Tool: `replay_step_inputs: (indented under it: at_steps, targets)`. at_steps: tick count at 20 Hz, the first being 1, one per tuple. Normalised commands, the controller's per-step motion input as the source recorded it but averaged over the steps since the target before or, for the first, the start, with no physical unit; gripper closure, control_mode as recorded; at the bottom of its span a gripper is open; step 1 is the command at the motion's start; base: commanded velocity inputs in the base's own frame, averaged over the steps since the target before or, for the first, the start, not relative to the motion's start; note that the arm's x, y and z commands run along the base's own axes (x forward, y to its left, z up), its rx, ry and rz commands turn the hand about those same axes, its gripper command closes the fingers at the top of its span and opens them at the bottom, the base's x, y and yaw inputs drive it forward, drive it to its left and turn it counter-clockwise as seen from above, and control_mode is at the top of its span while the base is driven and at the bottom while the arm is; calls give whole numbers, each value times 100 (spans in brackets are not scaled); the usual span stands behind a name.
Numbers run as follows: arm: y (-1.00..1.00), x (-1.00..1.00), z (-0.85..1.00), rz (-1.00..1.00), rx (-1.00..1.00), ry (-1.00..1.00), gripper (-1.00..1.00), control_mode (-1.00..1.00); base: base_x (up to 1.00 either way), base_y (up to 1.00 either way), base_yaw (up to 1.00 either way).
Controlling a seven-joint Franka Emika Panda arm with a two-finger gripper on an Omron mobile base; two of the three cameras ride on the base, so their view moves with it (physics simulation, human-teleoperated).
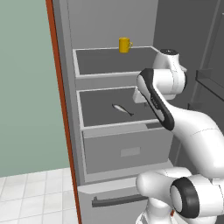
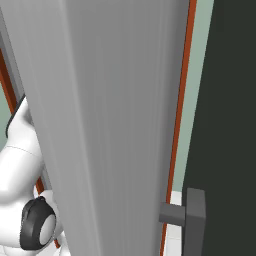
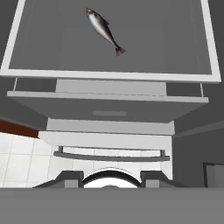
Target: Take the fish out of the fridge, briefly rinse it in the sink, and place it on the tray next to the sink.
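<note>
The fish (image 1: 122, 109) is slim and silvery with a darker tail, and lies on the lower shelf (image 1: 98, 113) of the open fridge (image 1: 65, 52). In the hand view the fish (image 3: 104, 30) lies diagonally on that shelf (image 3: 48, 43), well ahead of my gripper (image 3: 111, 181). The finger tips (image 3: 70, 179) stand apart with nothing between them. In the left base view my hand (image 1: 139, 95) hovers at the shelf's right edge, mostly hidden behind the forearm, right of the fish and apart from it. The sink and the tray are out of view.
A yellow mug (image 1: 124, 44) stands at the back of the upper shelf. Below the fish's shelf sit a grey drawer (image 1: 127, 151) and a dark bar handle (image 1: 118, 201). The open fridge door (image 2: 115, 125) stands close on my right. A red-brown cupboard edge (image 1: 61, 87) borders the fridge's left side.
</note>
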Motion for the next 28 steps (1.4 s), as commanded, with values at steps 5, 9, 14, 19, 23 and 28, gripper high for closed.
replay_step_inputs:
  at_steps: [5,9,14,19,23,28]
  targets:
    - [0,0,0,0,0,0,-100,-100,0,0,0]
    - [2,0,0,0,0,0,-100,-100,0,0,0]
    - [1,0,-10,0,6,0,-100,-100,0,0,0]
    - [0,0,-35,2,1,-7,-100,-100,0,0,0]
    - [2,11,-26,0,-2,-20,-100,-100,0,0,0]
    - [21,38,-37,0,-10,-15,-100,-100,0,0,0]
